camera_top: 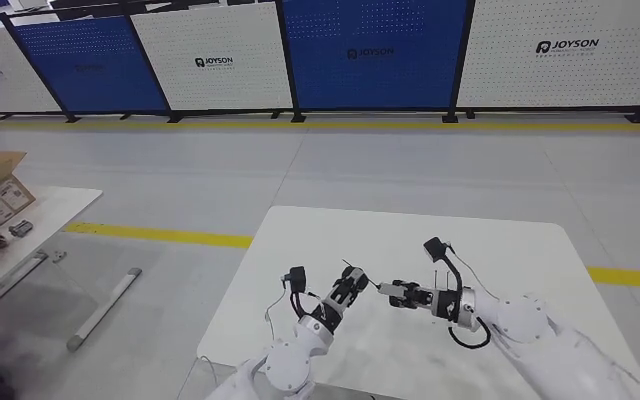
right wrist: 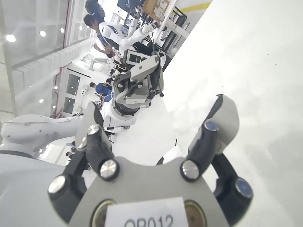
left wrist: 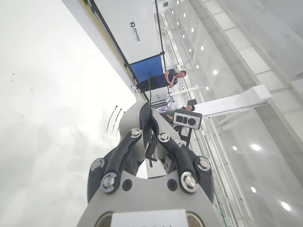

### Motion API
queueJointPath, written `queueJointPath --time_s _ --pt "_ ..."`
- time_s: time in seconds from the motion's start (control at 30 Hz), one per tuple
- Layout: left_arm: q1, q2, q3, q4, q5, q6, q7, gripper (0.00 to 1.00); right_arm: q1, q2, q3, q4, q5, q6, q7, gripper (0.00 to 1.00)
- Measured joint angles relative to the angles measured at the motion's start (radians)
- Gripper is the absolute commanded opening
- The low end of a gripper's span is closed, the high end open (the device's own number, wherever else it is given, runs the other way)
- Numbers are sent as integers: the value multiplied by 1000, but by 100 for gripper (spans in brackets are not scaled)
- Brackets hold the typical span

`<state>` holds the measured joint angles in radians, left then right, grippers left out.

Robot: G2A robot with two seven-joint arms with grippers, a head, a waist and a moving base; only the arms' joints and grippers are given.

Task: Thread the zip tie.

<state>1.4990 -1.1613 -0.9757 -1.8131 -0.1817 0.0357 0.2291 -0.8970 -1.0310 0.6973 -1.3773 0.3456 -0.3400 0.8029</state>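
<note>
We see both arms raised well over the white table (camera_top: pixel 500 240), wrists near its 6 o'clock edge in the top view. The left gripper (camera_top: pixel 352 285) sits at about 9 o'clock of the right gripper (camera_top: pixel 386 291), tips facing each other and just apart.

In the left wrist view the left gripper (left wrist: pixel 149 119) has its fingers (left wrist: pixel 132 121) pressed together on the black zip tie (left wrist: pixel 149 93). The strap runs through the pinch. A thin length sticks out past the tips and a shorter black end hangs back between the linkages. In the right wrist view we see the same tie (right wrist: pixel 160 85) as a thin dark line along the far left gripper (right wrist: pixel 151 79), clamped there.

The right gripper (right wrist: pixel 157 103) has its fingers (right wrist: pixel 225 109) spread wide apart with nothing between them. The tie is ahead of its gap, near but not touching. In the top view the tie shows as a thin dark line from the left fingertips, and we can see its end come right up to the right gripper's fingertips.

A few spare zip ties (left wrist: pixel 111 115) lie flat on the table beyond the left gripper, side by side and apart from it.
</note>
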Motion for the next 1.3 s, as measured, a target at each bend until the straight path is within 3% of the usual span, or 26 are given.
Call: queueJointPath --time_s 0.17,0.5,0.6,0.7,0.8,0.93,1.07,1.3 --pt "-24 -15 19 16 -15 31 53 0 -3 -14 8 42 56 0 35 100" --pt "-19 -20 17 10 -54 23 30 0 -24 -16 31 29 51 0 33 100" --pt "-15 -23 9 -1 -73 24 16 0 -27 -21 39 38 59 0 46 40" --pt "-8 -24 2 -11 -71 25 11 0 -26 -27 45 53 70 0 60 22" --pt "0 -25 -4 -19 -70 25 7 0 -23 -34 49 68 81 0 76 12" --pt "7 -27 -10 -23 -64 24 4 0 -18 -43 52 83 89 0 91 6" --pt "12 -30 -13 -24 -57 24 0 0 -13 -53 53 97 93 0 106 7" --pt "18 -35 -16 -24 -41 22 -7 0 -8 -65 60 111 91 0 120 19"
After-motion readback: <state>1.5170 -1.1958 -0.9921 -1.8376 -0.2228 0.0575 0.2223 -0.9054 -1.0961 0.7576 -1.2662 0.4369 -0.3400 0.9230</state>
